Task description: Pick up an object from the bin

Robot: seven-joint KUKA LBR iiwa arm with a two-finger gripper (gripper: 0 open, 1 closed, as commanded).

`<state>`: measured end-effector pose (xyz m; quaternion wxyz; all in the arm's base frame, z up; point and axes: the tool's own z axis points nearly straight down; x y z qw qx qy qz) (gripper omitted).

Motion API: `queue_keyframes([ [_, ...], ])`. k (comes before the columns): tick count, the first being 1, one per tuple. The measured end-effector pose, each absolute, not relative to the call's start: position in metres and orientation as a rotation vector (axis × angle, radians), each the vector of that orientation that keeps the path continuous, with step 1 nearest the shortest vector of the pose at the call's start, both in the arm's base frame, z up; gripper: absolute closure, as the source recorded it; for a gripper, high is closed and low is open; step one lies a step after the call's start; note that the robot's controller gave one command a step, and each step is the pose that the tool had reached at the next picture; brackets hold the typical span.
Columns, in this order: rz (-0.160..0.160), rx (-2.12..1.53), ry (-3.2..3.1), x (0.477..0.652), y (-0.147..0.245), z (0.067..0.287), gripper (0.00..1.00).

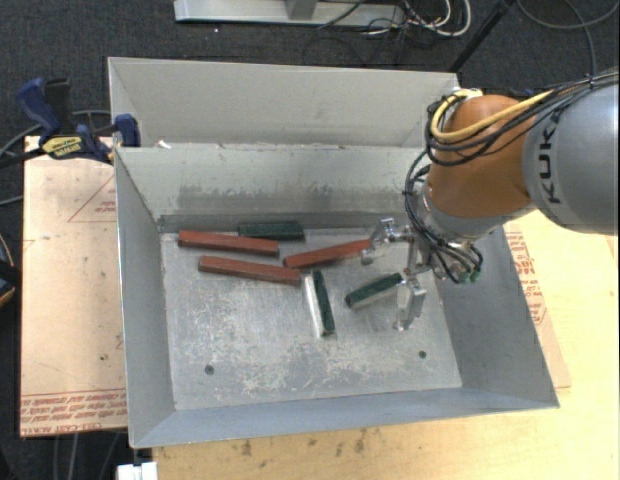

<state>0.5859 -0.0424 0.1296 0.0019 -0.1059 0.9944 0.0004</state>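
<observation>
Bars of rust-red, long and flat-sided, lie on the left of the scuffed grey metal bin [290, 368]: an upper red bar [228, 240] and a lower red bar [250, 268], with a dark green bar [271, 230] at the back wall and a third red bar [326, 256] slanting up to the right. Mid-floor, a pale silvery strip [314, 305] and a slim green stick [324, 306] lie touching side by side. Further right, a short dark green block [374, 290] lies tilted, its right end just beside the lower finger of the gripper [398, 271], whose bare-metal jaws stand apart with nothing clamped, below the glossy orange wrist cover [470, 158].
</observation>
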Motion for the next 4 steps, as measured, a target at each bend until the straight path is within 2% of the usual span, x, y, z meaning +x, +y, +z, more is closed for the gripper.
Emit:
queue_keyframes([
  [1, -0.001, -0.381, 3.110, 0.590, -0.045, 0.099, 0.00],
  [2, 0.000, -0.406, 3.093, 0.587, -0.052, 0.076, 1.00],
  [4, 0.001, -0.407, 3.100, 0.586, -0.052, 0.080, 1.00],
])
